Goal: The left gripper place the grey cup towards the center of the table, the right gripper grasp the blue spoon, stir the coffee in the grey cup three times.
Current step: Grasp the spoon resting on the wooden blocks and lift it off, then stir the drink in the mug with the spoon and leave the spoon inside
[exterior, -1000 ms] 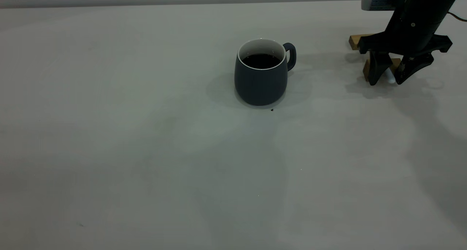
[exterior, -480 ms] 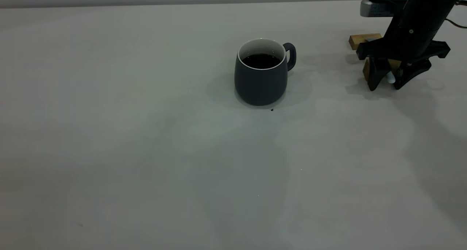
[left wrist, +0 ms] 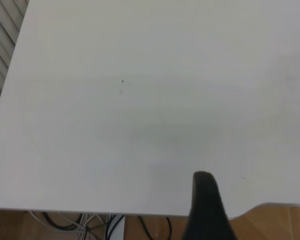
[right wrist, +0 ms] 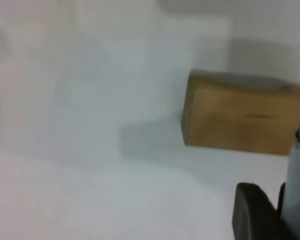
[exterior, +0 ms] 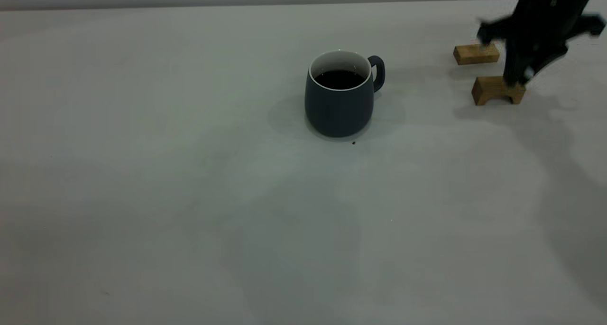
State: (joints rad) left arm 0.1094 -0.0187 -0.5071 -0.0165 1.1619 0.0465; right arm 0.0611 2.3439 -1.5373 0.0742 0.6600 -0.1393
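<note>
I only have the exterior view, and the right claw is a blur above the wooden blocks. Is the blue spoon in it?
Observer: Yes. The right wrist view shows the blue spoon in the right claw, with its pale handle against a black finger.
Operator: Can you see the bowl end?
Observer: No. Its metal neck extends out beyond the claw, past a wooden block, and the bowl is cut off from view.
Operator: Where is the left arm? It's not in my view.
Observer: The left claw hangs over an edge of the table, and no cup shows in its wrist view.
</note>
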